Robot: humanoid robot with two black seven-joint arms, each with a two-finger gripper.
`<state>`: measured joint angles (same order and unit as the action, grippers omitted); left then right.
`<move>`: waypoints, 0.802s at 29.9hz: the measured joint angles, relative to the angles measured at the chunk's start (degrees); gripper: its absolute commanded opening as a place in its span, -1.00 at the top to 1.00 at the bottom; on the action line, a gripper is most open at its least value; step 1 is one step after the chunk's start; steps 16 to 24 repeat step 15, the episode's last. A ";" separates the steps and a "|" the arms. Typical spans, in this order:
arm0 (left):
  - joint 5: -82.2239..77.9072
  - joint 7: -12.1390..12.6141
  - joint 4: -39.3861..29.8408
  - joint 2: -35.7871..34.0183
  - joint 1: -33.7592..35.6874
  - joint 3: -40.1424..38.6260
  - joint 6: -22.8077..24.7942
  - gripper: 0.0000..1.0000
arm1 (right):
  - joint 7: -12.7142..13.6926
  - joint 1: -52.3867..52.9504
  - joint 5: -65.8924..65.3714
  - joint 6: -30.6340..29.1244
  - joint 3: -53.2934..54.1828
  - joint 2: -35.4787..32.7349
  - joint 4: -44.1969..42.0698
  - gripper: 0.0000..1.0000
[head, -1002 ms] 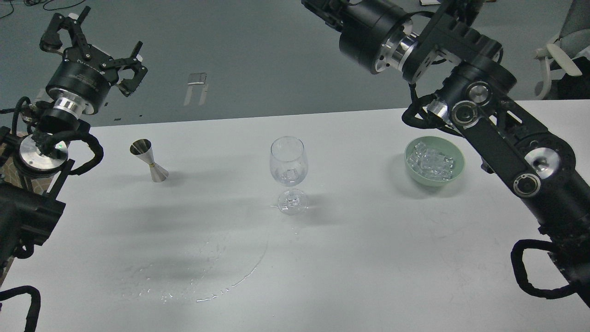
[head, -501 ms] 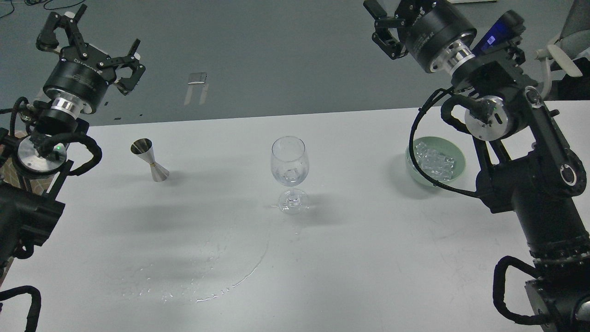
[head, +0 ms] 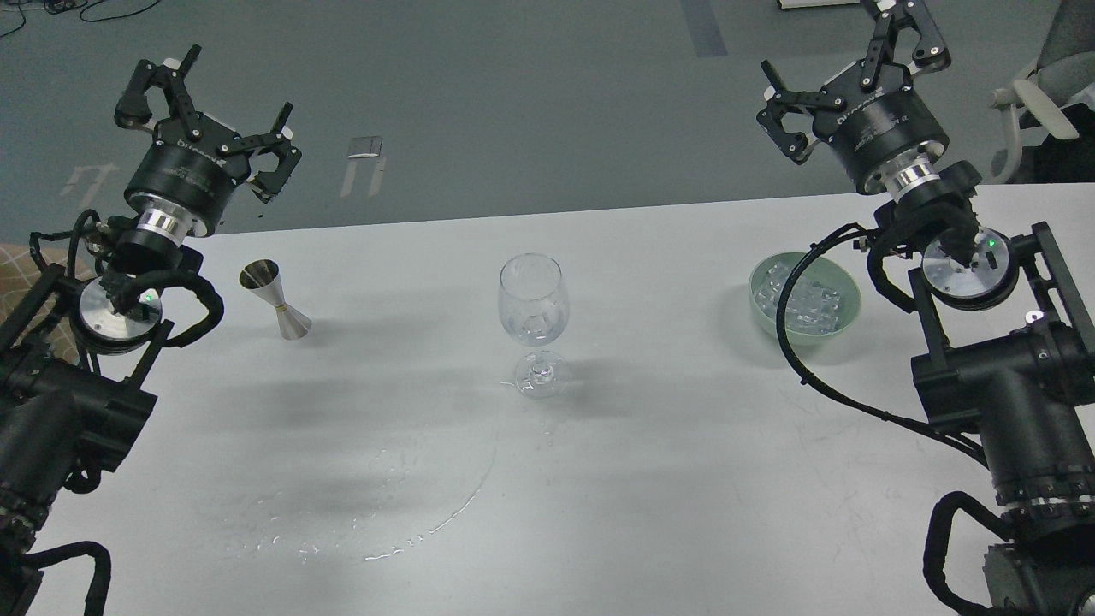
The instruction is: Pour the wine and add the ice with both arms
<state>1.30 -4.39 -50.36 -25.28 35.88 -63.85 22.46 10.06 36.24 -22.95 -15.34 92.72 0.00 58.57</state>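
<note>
A clear stemmed wine glass (head: pixel 534 321) stands upright at the table's middle, with an ice cube and a little clear wine in its bowl. A steel jigger (head: pixel 277 301) stands to its left. A pale green bowl (head: pixel 837 329) holds the heap of ice (head: pixel 806 299) at the right. My left gripper (head: pixel 208 109) is open and empty, raised beyond the table's far left edge, above the jigger. My right gripper (head: pixel 851 70) is open and empty, raised beyond the far edge, above the bowl.
A thin smear of spilled clear liquid (head: pixel 402 505) lies on the white table (head: pixel 684 479) in front of the glass. A black cable of my right arm (head: pixel 791 342) loops across the bowl's front. A chair (head: pixel 1048 94) stands at the far right.
My right arm has swung back to the right and straightened, its gripper now upright above the bowl. My left gripper has shifted slightly right. Glass, jigger and bowl stay put.
</note>
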 measured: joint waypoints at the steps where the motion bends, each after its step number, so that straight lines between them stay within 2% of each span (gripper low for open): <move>1: 0.04 0.00 0.00 0.06 -0.15 -0.15 0.47 -0.95 | -0.01 1.42 0.42 -1.10 0.21 0.00 -2.17 -1.00; 6: 0.14 0.00 0.01 0.14 -1.19 -1.66 2.39 -0.95 | -0.57 8.73 1.38 -5.15 0.18 0.00 -14.33 -1.00; 9: 0.14 0.00 0.01 0.15 -1.56 -2.48 2.28 -0.95 | -1.78 10.56 1.50 -6.19 -0.24 0.00 -17.73 -1.00; 15: 0.03 0.03 -1.06 -0.05 -1.77 -2.88 -0.03 -0.95 | -4.63 11.01 1.51 -6.47 -0.33 0.00 -18.93 -1.00; 24: 0.03 0.03 -1.06 -0.05 -1.77 -2.88 -0.03 -0.95 | -4.63 11.01 1.51 -6.47 -0.33 0.00 -18.93 -1.00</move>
